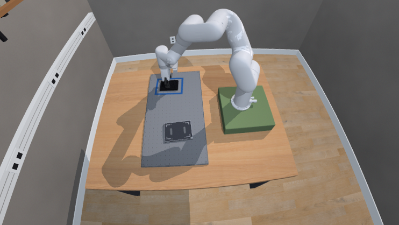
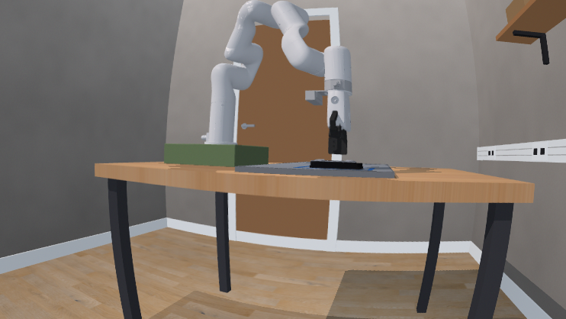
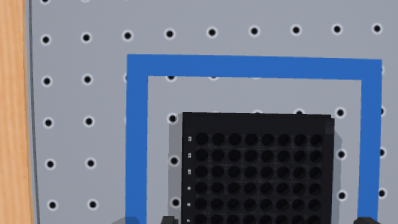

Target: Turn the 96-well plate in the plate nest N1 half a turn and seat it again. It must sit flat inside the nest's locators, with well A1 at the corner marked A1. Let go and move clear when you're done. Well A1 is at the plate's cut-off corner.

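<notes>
The black 96-well plate [image 1: 173, 85] [image 2: 323, 165] [image 3: 257, 125] lies flat on the pegboard inside the blue outline [image 1: 169, 93] [image 3: 136, 150], outside the nest. In the wrist view its end with number 12 is at the top, and its top right corner looks slightly notched; the lower end is out of view. The plate nest [image 1: 177, 131] is empty, with pale corner locators; its A1 mark is not readable. My gripper [image 1: 166, 85] [image 2: 337, 153] [image 3: 268, 221] is open, a little above the plate, with one finger beyond each long side.
The grey pegboard [image 1: 174, 107] [image 3: 65, 100] carries the nest and the plate. The green block [image 1: 251, 120] [image 2: 200, 153] under the arm's base stands beside it on the wooden table [image 1: 237, 162] [image 2: 316, 190]. The arm reaches over the table to the board's far end.
</notes>
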{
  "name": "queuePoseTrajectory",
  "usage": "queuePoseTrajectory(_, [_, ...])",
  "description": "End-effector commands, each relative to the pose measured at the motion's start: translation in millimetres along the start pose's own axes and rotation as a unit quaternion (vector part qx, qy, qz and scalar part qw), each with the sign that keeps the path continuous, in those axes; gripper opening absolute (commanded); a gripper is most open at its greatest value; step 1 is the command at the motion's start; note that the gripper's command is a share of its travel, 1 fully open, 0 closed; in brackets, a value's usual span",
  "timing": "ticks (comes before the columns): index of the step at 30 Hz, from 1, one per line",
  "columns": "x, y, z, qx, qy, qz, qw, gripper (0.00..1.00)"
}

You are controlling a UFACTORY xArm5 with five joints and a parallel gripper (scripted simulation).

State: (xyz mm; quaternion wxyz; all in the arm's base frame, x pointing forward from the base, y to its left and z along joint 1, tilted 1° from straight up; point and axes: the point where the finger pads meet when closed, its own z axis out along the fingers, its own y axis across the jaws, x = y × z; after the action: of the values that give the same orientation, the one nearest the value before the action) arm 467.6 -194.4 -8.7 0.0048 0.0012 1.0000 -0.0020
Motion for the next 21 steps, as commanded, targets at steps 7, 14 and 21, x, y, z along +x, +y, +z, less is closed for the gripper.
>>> queuePoseTrajectory(7, [-1.2,-0.5,5.3,-0.001,-0.002,0.000,1.000,1.00])
queuePoseTrajectory(14, [-1.2,-0.5,5.3,-0.001,-0.002,0.000,1.000,1.00])
queuePoseTrajectory(21, [-1.2,-0.5,9.3,-0.001,-0.002,0.000,1.000,1.00])
